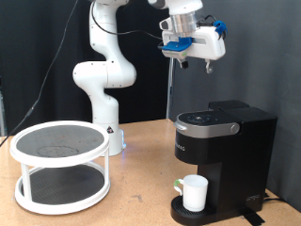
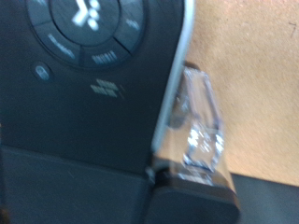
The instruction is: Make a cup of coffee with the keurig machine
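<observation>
Hanging high at upper right of the exterior view, the gripper point(image 1: 185, 63) is seen well above the keurig machine point(image 1: 224, 155), w/ clear air between the fingertips and the machine's top panel. The fingers are open: they hang well apart below the blue-and-white wrist hardware in the exterior view, and none are seen in the wrist view. Nothing is seen held.

The keurig machine is placed at lower right of the exterior view, lid shut, silver-rimmed control panel point(image 1: 207, 120) facing up. The cup point(image 1: 195, 192) is seated upright on the round drip base at lower centre-right, under the brew head, handle toward the exterior view's left. Open gap is left between cup rim and the head's underside.

A white two-tier round rack point(image 1: 60, 166) is set at lower left, well apart from the machine; bare wooden table point(image 1: 141, 198) is seen between them. The arm's base column is stood behind the rack, near centre frame.

In the wrist view the machine's top is filled w/ the dark button panel point(image 2: 84, 28), blurred; its silver edge is run diagonally down centre frame. A clear plastic part point(image 2: 201, 131) is seen just beside that edge, w/ tan tabletop beyond.
</observation>
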`<action>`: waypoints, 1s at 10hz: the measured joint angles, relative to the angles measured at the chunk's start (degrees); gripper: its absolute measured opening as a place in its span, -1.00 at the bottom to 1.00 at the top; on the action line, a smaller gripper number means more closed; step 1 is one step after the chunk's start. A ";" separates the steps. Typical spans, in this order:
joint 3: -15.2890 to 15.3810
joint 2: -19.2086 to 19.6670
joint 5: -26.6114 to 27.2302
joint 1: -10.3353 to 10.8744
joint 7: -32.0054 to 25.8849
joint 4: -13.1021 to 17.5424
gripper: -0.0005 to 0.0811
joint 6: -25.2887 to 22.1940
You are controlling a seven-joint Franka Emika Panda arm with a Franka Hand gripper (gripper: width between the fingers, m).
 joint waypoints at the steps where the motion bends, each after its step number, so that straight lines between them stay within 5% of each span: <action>1: 0.04 1.56 -1.47 -0.34 1.13 1.16 0.81 0.64; 5: 0.67 5.91 -7.37 -0.56 4.24 3.18 0.81 5.27; 9: 2.41 7.47 -10.80 -0.44 4.61 0.04 0.81 11.82; 10: 2.70 7.51 -10.33 -0.30 4.60 -1.30 0.52 13.65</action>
